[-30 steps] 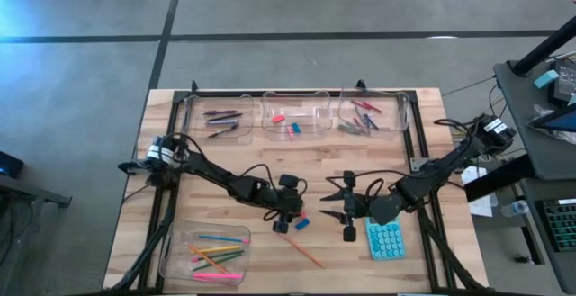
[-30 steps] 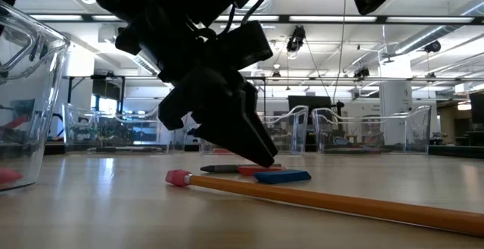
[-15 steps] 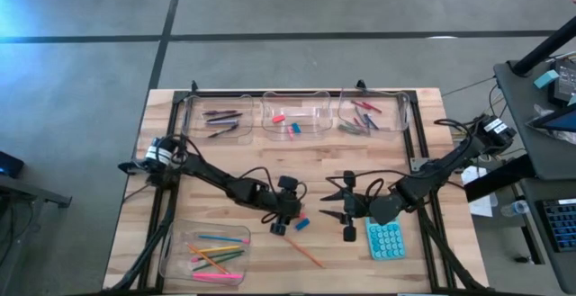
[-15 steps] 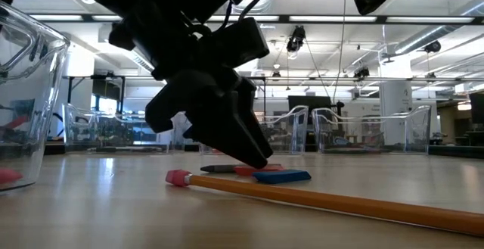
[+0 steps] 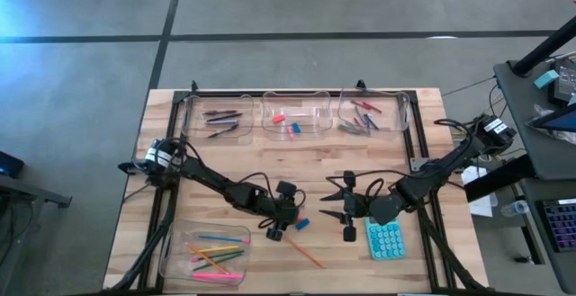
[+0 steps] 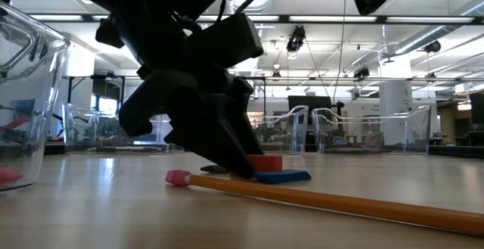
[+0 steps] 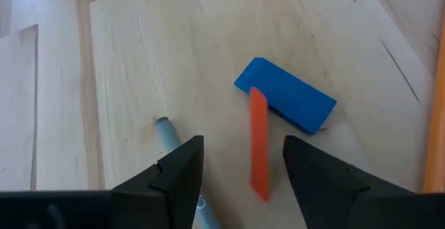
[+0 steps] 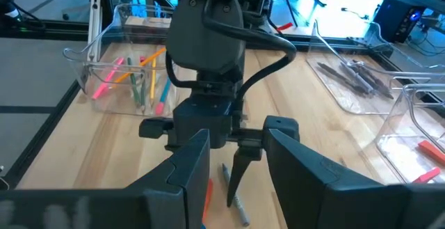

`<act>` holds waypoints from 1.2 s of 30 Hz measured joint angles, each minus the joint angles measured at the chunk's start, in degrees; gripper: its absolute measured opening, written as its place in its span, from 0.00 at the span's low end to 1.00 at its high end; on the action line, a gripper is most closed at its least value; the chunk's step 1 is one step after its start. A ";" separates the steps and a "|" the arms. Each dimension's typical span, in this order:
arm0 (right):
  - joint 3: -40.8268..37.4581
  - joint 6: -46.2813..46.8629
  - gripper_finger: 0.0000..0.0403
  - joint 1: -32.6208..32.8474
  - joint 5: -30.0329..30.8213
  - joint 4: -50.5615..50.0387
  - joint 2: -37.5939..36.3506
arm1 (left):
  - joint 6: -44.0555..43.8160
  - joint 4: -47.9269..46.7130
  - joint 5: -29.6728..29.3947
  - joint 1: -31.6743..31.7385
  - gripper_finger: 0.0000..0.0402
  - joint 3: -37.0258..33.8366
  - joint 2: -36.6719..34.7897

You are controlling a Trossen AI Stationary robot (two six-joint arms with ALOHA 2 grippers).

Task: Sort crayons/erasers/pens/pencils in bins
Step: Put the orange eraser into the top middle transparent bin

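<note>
A light wooden table [image 5: 270, 165] of butcher-block planks sits in a black metal frame [image 5: 423, 152] on a grey concrete floor [image 5: 81, 107]. Dark seam lines [image 5: 270, 36] cross the floor beyond the table's far edge. Off the table's right edge stands a dark desk [image 5: 540, 98] with a keyboard [image 5: 560, 224]. In the low view, the room behind has a white ceiling [image 6: 318, 10] with strip lights, pipes, a white column [image 6: 394, 104] and dark monitors [image 6: 308, 102].

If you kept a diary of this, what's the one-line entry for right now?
left gripper: open, over red eraser beside blue eraser | right gripper: waiting near calculator
</note>
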 joint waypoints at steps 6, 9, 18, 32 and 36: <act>0.00 0.00 0.33 0.00 0.00 0.00 0.00 | 0.02 -0.15 0.27 0.00 0.35 0.00 0.00; 0.00 0.00 0.33 0.00 0.00 0.00 0.00 | 0.05 -0.46 0.88 0.00 0.26 0.00 0.00; 0.00 0.00 0.33 0.00 0.00 0.00 0.01 | -0.07 -1.02 1.35 0.02 0.03 0.82 0.02; 0.00 0.28 0.33 0.07 -0.02 -0.03 0.02 | 0.52 -6.37 -4.09 1.83 0.03 2.66 -8.99; 0.00 0.48 0.33 0.11 -0.03 -0.02 0.02 | 3.18 -8.77 -7.49 5.23 0.03 1.51 -15.22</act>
